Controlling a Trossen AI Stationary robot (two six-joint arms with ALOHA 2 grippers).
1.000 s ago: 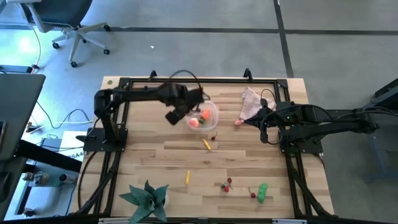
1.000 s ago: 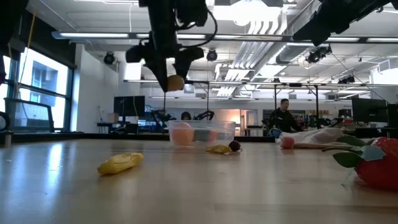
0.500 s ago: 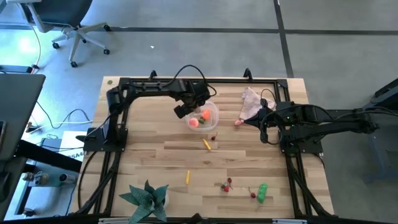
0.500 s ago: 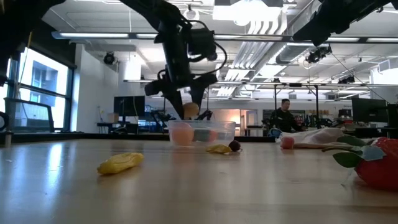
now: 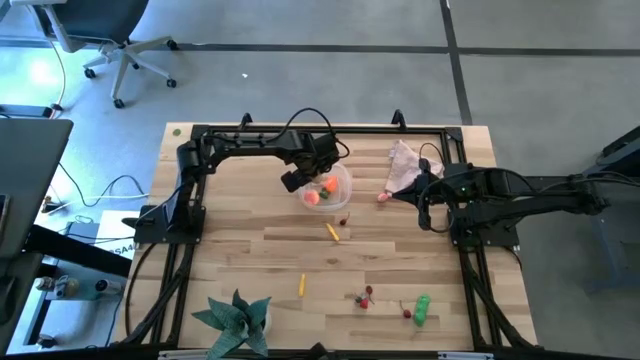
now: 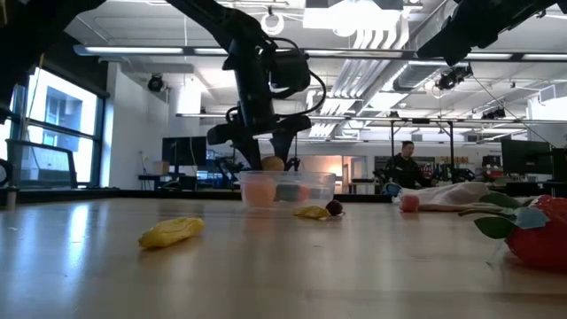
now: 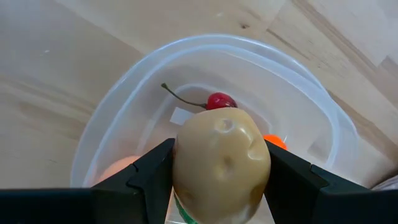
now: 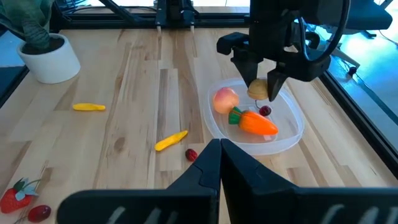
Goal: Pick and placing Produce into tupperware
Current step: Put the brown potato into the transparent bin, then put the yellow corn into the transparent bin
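Left gripper [image 8: 260, 79] clamps one tan potato [image 7: 221, 165] above the clear tupperware [image 5: 341, 194] at table's 12 o'clock, holding one carrot [image 8: 255, 122], one peach [image 8: 226, 99], one cherry [image 7: 220, 100]; right gripper [image 8: 219, 163] closed, empty

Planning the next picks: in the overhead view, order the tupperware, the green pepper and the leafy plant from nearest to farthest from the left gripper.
1. Tupperware: directly under the left gripper, which holds the potato.
2. Green pepper: near-right part of the table.
3. Leafy plant: near-left edge; close to the pepper's distance, order uncertain.
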